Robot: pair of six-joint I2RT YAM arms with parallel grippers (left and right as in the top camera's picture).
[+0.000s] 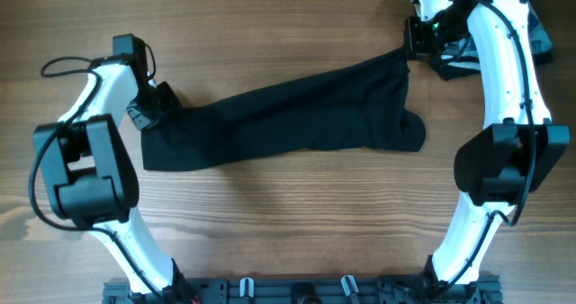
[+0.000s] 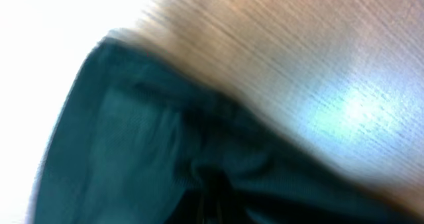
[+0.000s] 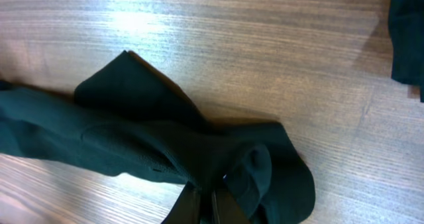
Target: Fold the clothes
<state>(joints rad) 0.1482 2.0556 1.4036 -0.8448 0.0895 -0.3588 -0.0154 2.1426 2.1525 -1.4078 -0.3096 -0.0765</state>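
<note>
Risk of slippage was judged the main concern. The black garment (image 1: pixel 288 120) was stretched across the table (image 1: pixel 270 16) between the two arms, and an uneven pull from either end could drag the cloth out of a grip and spoil the fold. A second risk was noted at the far right, where a pile of other clothes (image 1: pixel 543 36) lay just beside the right gripper (image 1: pixel 416 40). A wide sweep there could snag it. A lump of doubled fabric was seen near the garment's right end, and a fold laid over it would probably come out uneven.

Right gripper: in the right wrist view, cloth was seen gathered and pinched between the fingers (image 3: pixel 189 212) at the bottom edge. The jaws were therefore recorded as clamped on the garment's upper right corner.

Left gripper (image 1: pixel 148 109): positioned at the garment's upper left corner and overlapping it in the overhead view. The left wrist view was blurred, showing only dark cloth and wood and the fingertips at the bottom edge. It was closed on the cloth.

Garment position: a long band with its right end held up off the table, sloping up from left to right, each end at a gripper.
</note>
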